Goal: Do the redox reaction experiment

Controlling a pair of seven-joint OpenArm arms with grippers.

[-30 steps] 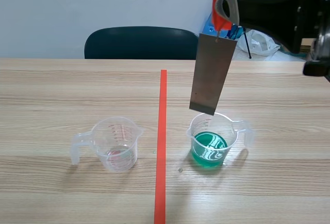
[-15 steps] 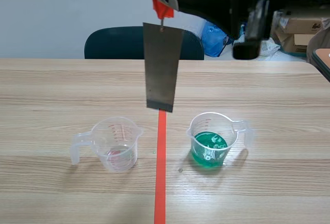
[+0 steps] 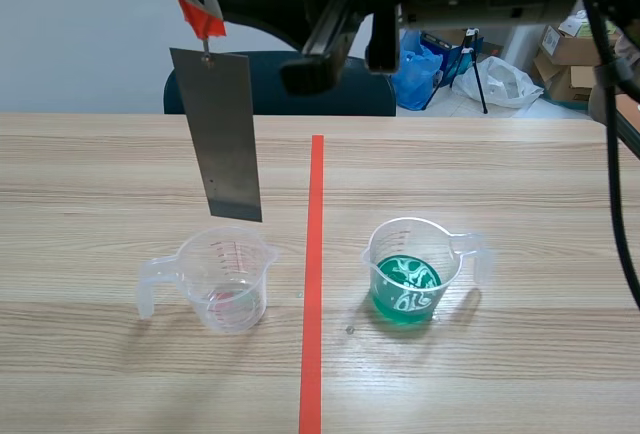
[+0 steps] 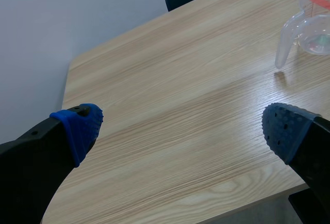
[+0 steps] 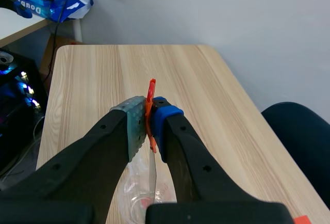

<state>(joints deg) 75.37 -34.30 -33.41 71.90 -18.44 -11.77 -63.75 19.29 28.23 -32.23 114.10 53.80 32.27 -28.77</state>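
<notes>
Right gripper (image 5: 149,126) pinches the orange clip (image 5: 151,92); its metal plate (image 3: 228,134) hangs over the clear measuring cup (image 3: 228,279).
Hanging loose, the plate could swing, strike the rim and tip the cup when I lower it; my left gripper (image 4: 181,127) is spread, holding nothing.

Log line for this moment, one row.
right gripper shut on orange clip | metal plate hanging above left measuring cup | left gripper open

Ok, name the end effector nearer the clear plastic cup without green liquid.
Right. The right end effector hangs above that cup, shut on an orange clip carrying a grey metal plate; the left end effector sits far off.
</notes>
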